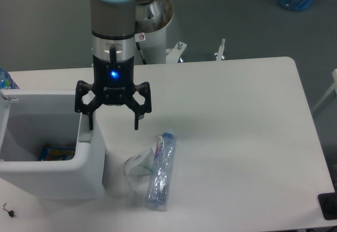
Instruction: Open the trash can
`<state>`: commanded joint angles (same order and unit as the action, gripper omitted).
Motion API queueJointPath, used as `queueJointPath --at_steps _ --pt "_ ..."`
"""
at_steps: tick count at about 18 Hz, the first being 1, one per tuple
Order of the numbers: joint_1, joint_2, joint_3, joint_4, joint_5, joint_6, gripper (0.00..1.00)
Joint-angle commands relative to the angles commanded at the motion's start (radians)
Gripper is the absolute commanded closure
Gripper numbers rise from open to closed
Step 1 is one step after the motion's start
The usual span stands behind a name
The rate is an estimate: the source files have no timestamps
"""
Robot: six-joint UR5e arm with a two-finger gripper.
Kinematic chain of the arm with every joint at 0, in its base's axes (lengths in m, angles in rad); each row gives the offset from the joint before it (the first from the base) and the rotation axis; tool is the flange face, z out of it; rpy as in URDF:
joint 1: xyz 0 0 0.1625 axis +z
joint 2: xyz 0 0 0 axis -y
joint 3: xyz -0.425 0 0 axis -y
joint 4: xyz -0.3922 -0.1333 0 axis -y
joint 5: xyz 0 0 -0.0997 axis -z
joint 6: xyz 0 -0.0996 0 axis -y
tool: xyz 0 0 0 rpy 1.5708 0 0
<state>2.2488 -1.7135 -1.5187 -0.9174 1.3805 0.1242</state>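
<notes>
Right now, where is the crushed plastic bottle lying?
The crushed plastic bottle lies on the white table near its front edge, just right of the open trash can and below the open gripper.

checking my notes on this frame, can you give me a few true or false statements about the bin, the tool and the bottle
1. The trash can is open, its inside visible. True.
2. The tool is shut on the clear bottle. False: its jaws are spread and hold nothing; the bottle lies on the table to the right of the bin.
3. Something colourful lies inside the bin. True.
4. The bottle stands upright. False: it lies on its side.
5. The tool hangs over the bin's right edge. True: one finger is at the rim.
</notes>
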Motion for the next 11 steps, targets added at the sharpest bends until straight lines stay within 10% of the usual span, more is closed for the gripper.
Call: queueJointPath --at_steps 11 --pt "0.109 0.003 -0.014 -0.023 0.201 0.235 0.0"
